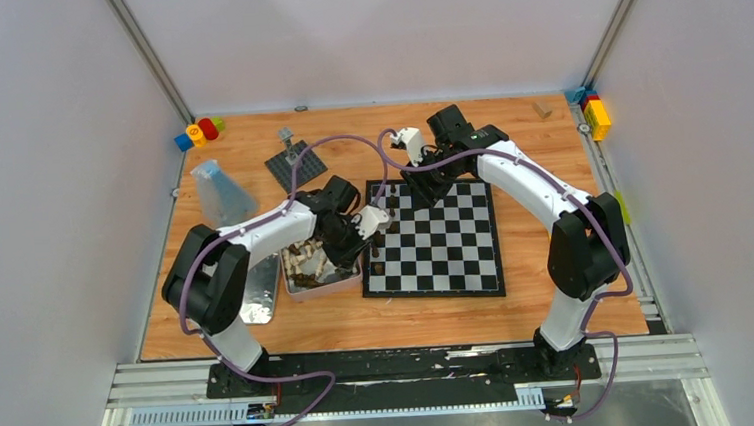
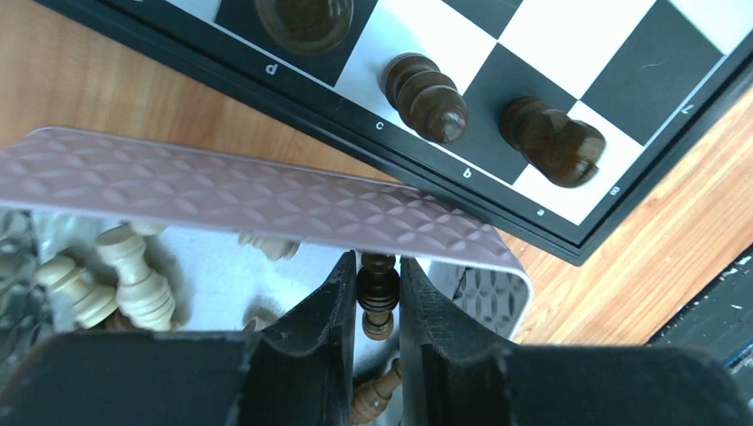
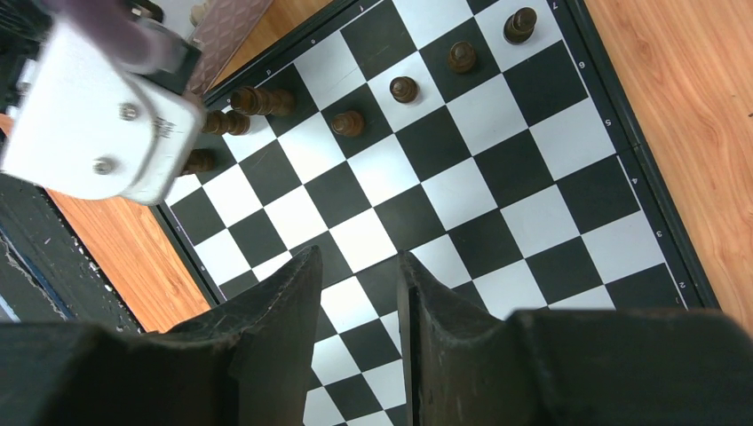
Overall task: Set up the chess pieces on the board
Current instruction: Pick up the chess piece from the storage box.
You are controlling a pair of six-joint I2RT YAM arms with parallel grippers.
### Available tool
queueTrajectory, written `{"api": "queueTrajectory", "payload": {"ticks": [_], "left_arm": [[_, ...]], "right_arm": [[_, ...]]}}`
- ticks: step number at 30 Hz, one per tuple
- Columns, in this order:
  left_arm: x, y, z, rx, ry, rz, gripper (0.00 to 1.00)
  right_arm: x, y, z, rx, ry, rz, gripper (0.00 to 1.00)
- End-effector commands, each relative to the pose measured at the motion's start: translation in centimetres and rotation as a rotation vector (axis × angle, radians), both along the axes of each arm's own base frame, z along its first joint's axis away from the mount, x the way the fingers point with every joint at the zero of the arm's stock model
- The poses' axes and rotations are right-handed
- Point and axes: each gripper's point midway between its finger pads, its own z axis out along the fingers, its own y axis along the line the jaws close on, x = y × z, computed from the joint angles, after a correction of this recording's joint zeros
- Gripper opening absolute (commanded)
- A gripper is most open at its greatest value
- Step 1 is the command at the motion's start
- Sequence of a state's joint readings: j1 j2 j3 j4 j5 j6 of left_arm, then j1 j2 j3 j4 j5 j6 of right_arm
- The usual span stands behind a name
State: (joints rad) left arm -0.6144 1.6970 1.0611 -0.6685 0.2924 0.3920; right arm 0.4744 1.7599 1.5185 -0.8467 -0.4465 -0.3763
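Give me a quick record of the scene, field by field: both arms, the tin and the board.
Left fingers: closed on a dark piece inside the tin
Right fingers: open, empty, above the board
Tin contents: cream pieces lying loose
Board contents: several dark pieces near one side

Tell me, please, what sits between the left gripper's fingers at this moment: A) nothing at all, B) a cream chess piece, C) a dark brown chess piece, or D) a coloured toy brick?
C: the left wrist view shows a dark brown chess piece pinched between the fingers of the left gripper, just inside the wall of the tin.
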Motion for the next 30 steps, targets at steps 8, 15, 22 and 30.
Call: {"api": "queueTrajectory", "payload": {"ticks": [8,15,22,30], "left_arm": [[2.2,0.8,5.5,-0.149,-0.088,0.061,0.2],[1.9,1.1,6.2,-0.219,-0.041,0.083,0.2],[1.4,0.9,8.4,-0.361,0.011,0.073,0.21],[1.3,0.2,11.0,-0.456,-0.087,0.009,0.23]], "right_arm": [[0.7,0.5,2.0,0.047,-0.063,0.015,0.37],[0.2,1.9,2.8,0.122,-0.022,0.042,0.37],[-0.8,4.8,4.9,0.281,0.059,0.11,0.4],[-2.0,9.9,7.4,0.491,0.21,0.187,0.41]]}}
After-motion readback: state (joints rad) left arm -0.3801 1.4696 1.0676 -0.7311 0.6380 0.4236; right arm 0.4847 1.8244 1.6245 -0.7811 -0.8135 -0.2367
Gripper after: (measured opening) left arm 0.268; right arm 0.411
